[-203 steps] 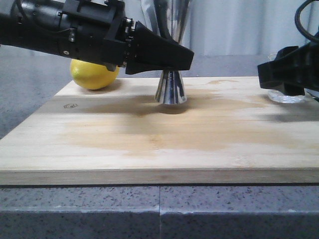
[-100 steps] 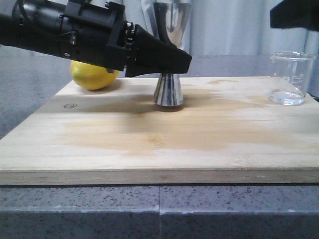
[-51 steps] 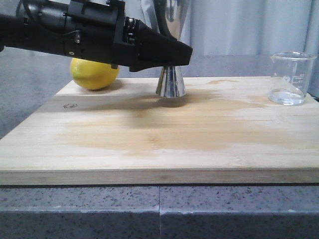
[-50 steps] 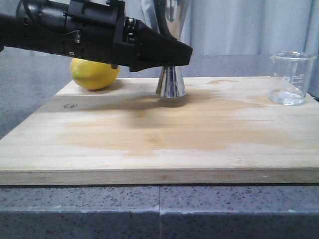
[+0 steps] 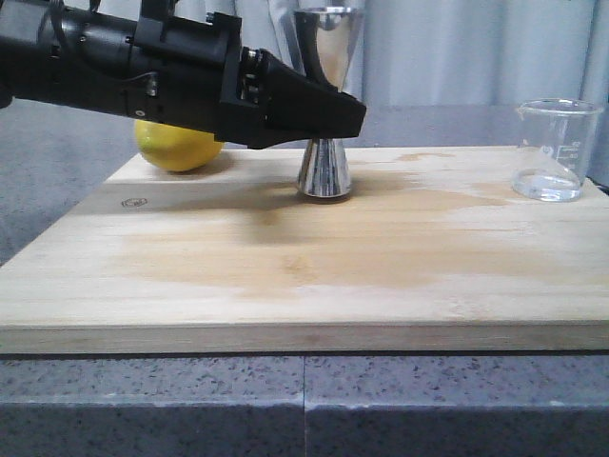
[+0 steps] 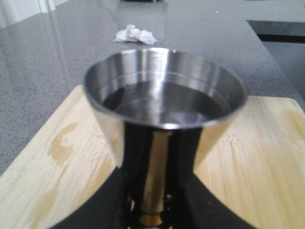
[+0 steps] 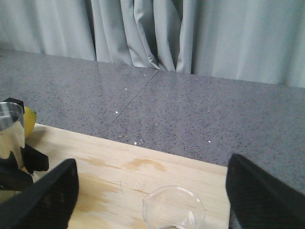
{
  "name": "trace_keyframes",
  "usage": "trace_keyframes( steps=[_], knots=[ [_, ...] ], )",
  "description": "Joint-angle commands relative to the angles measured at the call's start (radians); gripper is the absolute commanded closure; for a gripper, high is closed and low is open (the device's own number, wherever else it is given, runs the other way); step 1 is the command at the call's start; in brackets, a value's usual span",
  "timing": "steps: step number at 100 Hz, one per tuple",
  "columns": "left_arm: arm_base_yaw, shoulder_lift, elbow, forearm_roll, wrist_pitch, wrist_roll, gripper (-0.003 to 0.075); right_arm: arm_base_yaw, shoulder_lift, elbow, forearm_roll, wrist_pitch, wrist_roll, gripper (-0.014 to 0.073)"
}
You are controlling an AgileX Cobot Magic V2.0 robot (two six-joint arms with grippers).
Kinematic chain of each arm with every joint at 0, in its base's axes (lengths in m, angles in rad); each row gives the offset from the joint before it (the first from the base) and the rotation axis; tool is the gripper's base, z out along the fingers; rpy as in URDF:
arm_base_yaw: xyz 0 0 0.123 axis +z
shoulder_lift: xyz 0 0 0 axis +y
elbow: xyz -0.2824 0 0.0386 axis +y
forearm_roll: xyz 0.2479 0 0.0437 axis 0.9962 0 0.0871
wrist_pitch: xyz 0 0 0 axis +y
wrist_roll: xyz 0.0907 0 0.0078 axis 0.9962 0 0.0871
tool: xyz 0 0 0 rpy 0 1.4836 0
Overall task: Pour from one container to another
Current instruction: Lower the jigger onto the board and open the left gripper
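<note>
The steel jigger [image 5: 324, 167] stands upright at the back middle of the wooden board [image 5: 304, 276], with its base down at the board's surface. My left gripper [image 5: 335, 112] is shut on its narrow waist. In the left wrist view the jigger [image 6: 164, 109] fills the frame, clear liquid lies in its top cup, and the left gripper [image 6: 152, 202] clamps the gold band. The glass beaker [image 5: 557, 152] stands free at the board's right edge with a little liquid at its bottom. My right gripper [image 7: 152, 191] is wide open above the beaker [image 7: 174, 207] and does not show in the front view.
A yellow lemon [image 5: 176, 148] lies at the board's back left, behind my left arm. Damp stains mark the board's middle. A crumpled tissue [image 6: 135, 34] lies on the grey counter beyond the board. Grey curtains hang at the back.
My right gripper let go of the beaker and rose out of the front view. The left gripper, still on the jigger, lifted it slightly and set it lower again.
</note>
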Motion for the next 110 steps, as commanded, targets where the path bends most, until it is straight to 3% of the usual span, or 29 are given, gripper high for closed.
trace_keyframes(
  steps=[1,88,98,110],
  knots=[
    [0.001,-0.042,-0.03,-0.082,0.061,0.01,0.0698,0.001,-0.014,-0.025,-0.016,-0.07,0.001,0.0018],
    [0.001,-0.004,-0.03,-0.094,0.103,0.01,0.0693,0.001,-0.014,-0.027,-0.016,-0.085,0.001,0.0018],
    [0.001,-0.004,-0.03,-0.094,0.103,0.01,0.0636,0.001,-0.014,-0.027,-0.016,-0.085,0.001,0.0018],
    [0.001,-0.004,-0.03,-0.094,0.103,0.01,0.0501,0.001,-0.014,-0.027,-0.016,-0.085,0.001,0.0018]
  ],
)
